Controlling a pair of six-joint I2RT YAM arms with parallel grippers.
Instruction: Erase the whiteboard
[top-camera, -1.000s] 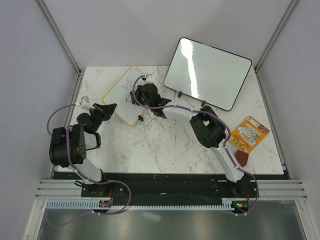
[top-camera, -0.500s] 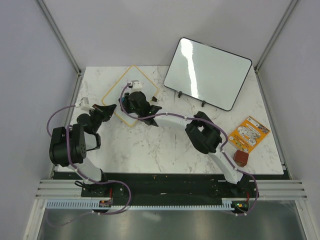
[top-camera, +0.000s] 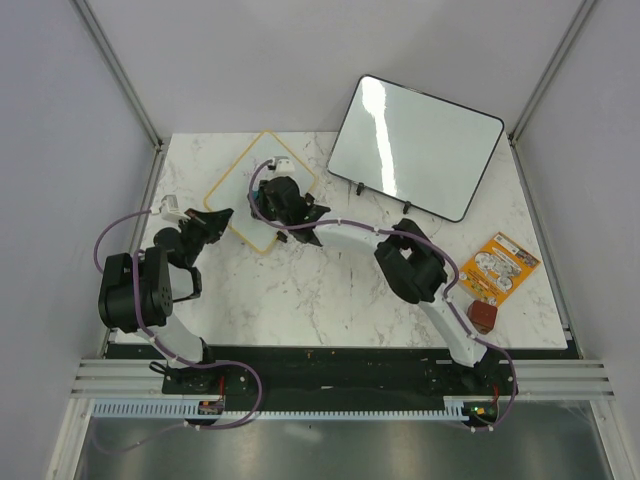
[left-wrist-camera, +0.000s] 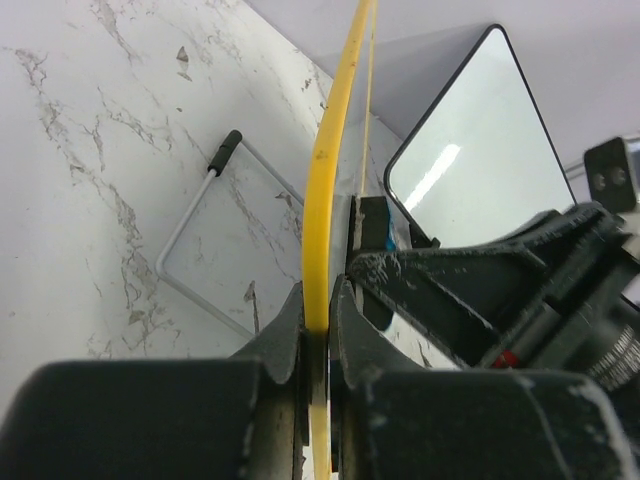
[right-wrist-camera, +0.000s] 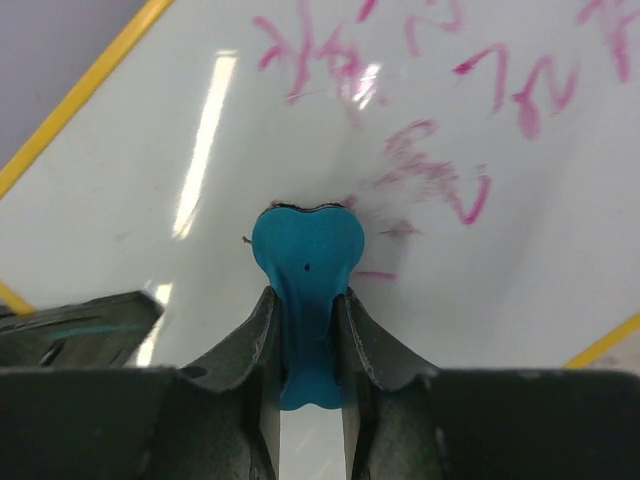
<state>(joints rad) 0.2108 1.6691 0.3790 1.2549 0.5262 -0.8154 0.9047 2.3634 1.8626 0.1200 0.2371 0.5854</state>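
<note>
The whiteboard (top-camera: 240, 198), small and square with a yellow frame, lies at the back left of the marble table. My left gripper (top-camera: 221, 216) is shut on its near-left edge; the left wrist view shows the yellow frame (left-wrist-camera: 324, 190) pinched between the jaws of the left gripper (left-wrist-camera: 318, 318). My right gripper (top-camera: 284, 201) hovers over the board, shut on a blue eraser (right-wrist-camera: 304, 258) whose head presses on the white surface (right-wrist-camera: 140, 170). Pink writing (right-wrist-camera: 432, 168) lies ahead and to the right of the eraser. The right gripper (right-wrist-camera: 305, 300) hides the board below it.
A larger black-framed blank board (top-camera: 415, 145) leans at the back right, also seen from the left wrist as the black-framed board (left-wrist-camera: 470, 150). A wire stand (left-wrist-camera: 180, 232) lies on the marble. An orange packet (top-camera: 497, 265) and a red-brown block (top-camera: 484, 316) sit at the right.
My right gripper swept the eraser left across the board, then came back a little to the right. The board shifted slightly in the left gripper's hold, which stayed put.
</note>
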